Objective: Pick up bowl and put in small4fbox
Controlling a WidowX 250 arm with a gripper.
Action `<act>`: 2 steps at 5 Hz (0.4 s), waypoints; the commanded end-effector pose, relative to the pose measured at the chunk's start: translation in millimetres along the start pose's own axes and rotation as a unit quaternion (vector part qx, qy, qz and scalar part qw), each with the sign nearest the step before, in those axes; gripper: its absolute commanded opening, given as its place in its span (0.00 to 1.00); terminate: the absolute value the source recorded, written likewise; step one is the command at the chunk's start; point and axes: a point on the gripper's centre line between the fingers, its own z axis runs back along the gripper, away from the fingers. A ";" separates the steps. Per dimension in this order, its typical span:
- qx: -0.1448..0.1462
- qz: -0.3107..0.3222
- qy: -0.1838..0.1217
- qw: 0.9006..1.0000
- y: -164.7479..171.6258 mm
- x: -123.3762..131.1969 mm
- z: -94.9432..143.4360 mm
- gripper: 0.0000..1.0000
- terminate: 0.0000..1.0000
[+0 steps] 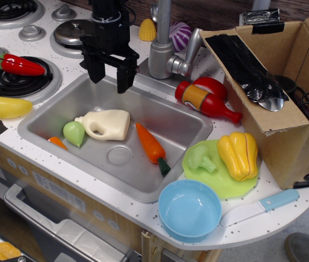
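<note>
The light blue bowl [190, 210] sits upright and empty on the white counter near the front edge, just below the green plate [220, 183]. The brown cardboard box [274, 98] with black tape stands at the right, flaps open, with dark items inside. My black gripper [111, 73] hangs open and empty above the back left of the sink, far to the left of the bowl and the box.
The steel sink [187, 123] holds a cream jug [108, 124], a carrot [150, 143] and a green pear [73, 132]. A faucet [162, 41] stands behind it. A red bottle [206, 101] lies nearby. The plate holds broccoli and a yellow pepper [238, 154]. A knife [261, 206] lies by the bowl.
</note>
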 end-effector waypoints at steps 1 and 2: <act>0.000 0.000 0.000 1.000 0.0 0.0 0.0 1.00 0.00; 0.007 0.041 0.011 0.999 -16.9 -28.3 22.4 1.00 0.00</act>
